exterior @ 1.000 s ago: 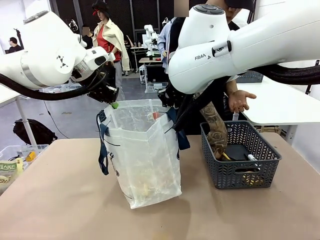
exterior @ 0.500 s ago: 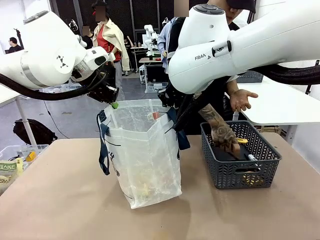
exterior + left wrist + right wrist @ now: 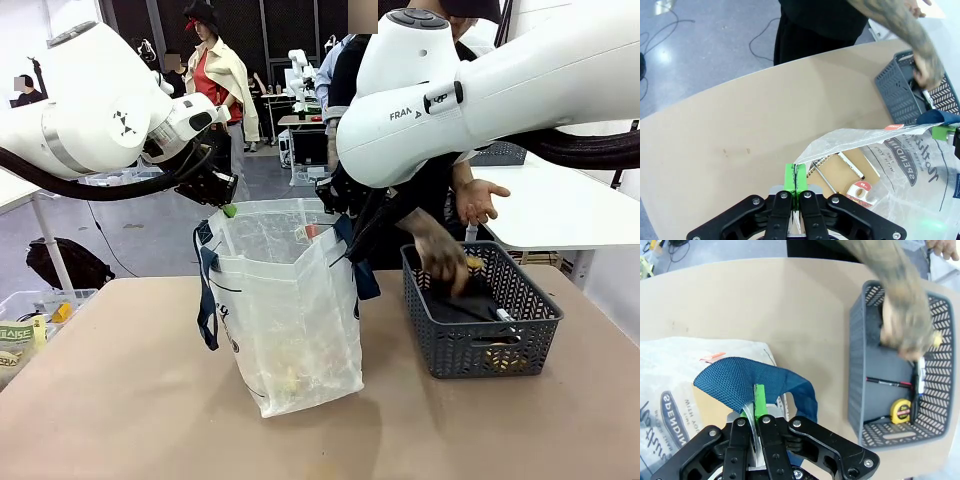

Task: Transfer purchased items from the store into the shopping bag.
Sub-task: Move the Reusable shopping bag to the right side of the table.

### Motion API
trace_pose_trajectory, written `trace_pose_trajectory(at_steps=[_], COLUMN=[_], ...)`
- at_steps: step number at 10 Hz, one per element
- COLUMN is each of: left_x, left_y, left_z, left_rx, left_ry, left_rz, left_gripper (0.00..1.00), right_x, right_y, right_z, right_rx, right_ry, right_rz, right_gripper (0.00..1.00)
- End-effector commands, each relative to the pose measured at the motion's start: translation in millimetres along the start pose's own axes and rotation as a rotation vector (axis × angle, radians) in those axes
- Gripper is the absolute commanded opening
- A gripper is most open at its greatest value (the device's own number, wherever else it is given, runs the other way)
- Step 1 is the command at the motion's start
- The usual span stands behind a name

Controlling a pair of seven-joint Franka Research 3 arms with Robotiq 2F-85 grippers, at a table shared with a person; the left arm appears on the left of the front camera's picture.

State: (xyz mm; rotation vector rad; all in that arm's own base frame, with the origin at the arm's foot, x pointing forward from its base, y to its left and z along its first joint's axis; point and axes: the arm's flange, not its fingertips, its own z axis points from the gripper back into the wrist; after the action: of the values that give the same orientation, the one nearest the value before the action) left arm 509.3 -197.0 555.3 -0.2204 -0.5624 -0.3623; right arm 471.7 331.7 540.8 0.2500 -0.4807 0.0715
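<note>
The translucent white shopping bag (image 3: 290, 320) stands upright mid-table with its mouth held wide. My left gripper (image 3: 228, 207) is shut on its left rim (image 3: 805, 155). My right gripper (image 3: 345, 238) is shut on the right rim by the navy strap (image 3: 747, 380). Inside the bag lie a brown notebook (image 3: 840, 170) and a tape roll (image 3: 860, 189). To the right stands the dark grey basket (image 3: 480, 335). The person's hand (image 3: 443, 262), blurred, is lifting a yellow item (image 3: 472, 263) above it. A yellow tape measure (image 3: 900, 410) and a dark pen (image 3: 887, 382) remain in the basket.
The person stands behind the basket, the other hand (image 3: 482, 198) open, palm up. A clear bin (image 3: 30, 310) with packets sits off the table's left edge. A white table (image 3: 560, 205) stands at the back right. Bare tabletop lies in front of the bag.
The person's hand, earlier deep in the basket on a dark piece, has come up with a yellow item. Both grippers and the bag have stayed still.
</note>
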Motion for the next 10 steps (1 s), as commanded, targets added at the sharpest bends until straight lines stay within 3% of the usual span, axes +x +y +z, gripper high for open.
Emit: trace_pose_trajectory(at_steps=[1, 10], left_x=[0.8, 0.8], left_y=[3.7, 3.7], left_z=[2.8, 2.8], left_rx=[0.012, 0.012], left_ry=[-0.004, -0.004], left_rz=[0.013, 0.013], left_gripper=[0.00, 0.00], right_x=[0.6, 0.6], right_y=[-1.8, -1.8], right_z=[1.3, 1.3], right_rx=[-0.004, -0.004], right_ry=[-0.001, -0.001], right_rz=[-0.002, -0.002], right_gripper=[0.00, 0.00])
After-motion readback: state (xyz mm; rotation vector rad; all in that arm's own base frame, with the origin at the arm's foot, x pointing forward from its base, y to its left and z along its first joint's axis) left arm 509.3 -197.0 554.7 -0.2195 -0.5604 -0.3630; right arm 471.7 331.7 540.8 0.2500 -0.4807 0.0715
